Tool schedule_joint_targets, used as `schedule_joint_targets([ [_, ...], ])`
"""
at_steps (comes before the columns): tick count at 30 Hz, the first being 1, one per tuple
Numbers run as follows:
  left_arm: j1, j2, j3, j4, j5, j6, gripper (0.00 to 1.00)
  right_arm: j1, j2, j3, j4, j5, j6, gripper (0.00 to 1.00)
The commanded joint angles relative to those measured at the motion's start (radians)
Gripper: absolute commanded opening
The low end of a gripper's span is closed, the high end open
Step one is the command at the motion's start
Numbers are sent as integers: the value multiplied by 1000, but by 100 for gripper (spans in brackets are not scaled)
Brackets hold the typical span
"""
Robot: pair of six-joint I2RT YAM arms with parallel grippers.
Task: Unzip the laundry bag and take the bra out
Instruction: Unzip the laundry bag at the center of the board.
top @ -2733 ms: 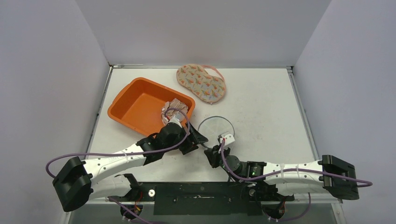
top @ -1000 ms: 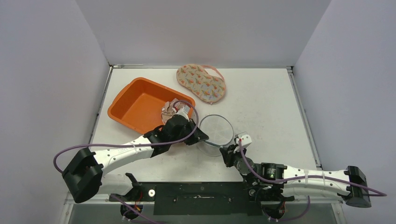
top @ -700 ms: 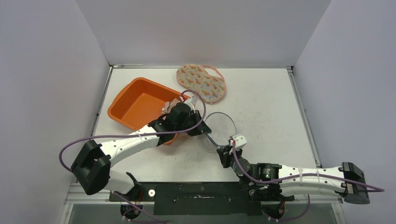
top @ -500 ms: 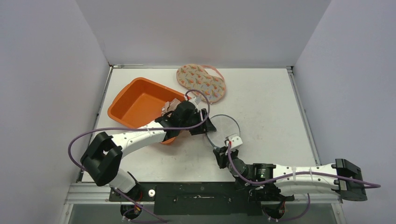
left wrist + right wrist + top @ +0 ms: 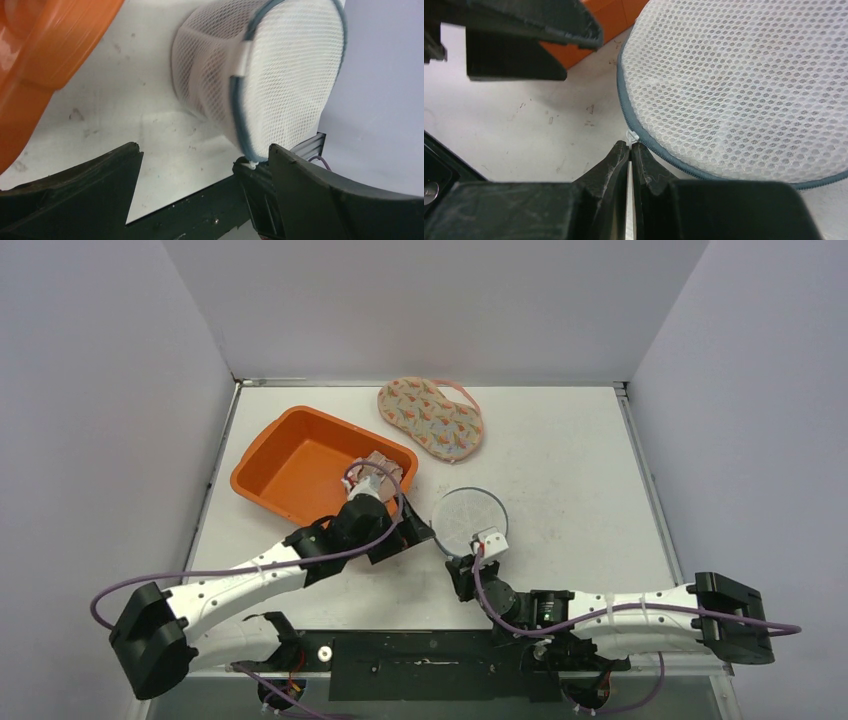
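One bag (image 5: 470,518) mid-table (image 5: 570,465); we log it round face up, no long axis | pull (image 5: 632,135) at its 7 o'clock, pinched in our right gripper's (image 5: 630,146) closed jaws | left gripper (image 5: 204,154) at its 9 o'clock, jaws spread wide, empty | bin (image 5: 262,480) at its 10 o'clock, pink cloth (image 5: 380,464) inside
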Motion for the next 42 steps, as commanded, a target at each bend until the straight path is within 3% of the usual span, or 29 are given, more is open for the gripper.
schedule_joint_targets([
  [1, -23, -94, -143, 154, -6, -172, 97, -9, 46, 49, 97, -43, -11, 5],
  [6, -28, -25, -89, 212, 26, -167, 93, -11, 69, 70, 101, -77, -36, 5],
  [9, -29, 29, -60, 254, 55, -165, 82, -12, 72, 78, 86, -86, -39, 5],
  [15, -38, 78, -53, 346, 78, -180, 60, -12, 62, 74, 69, -86, -30, 5],
  [23, -37, 99, -70, 375, 83, -177, 18, -12, 40, 56, 50, -70, -16, 5],
  [28, -14, 101, -86, 404, 108, -166, 0, -12, 5, 41, -3, -44, -2, 5],
  [42, 21, 106, -70, 404, 176, -68, 0, -12, -218, -7, -311, 77, 119, 5],
])
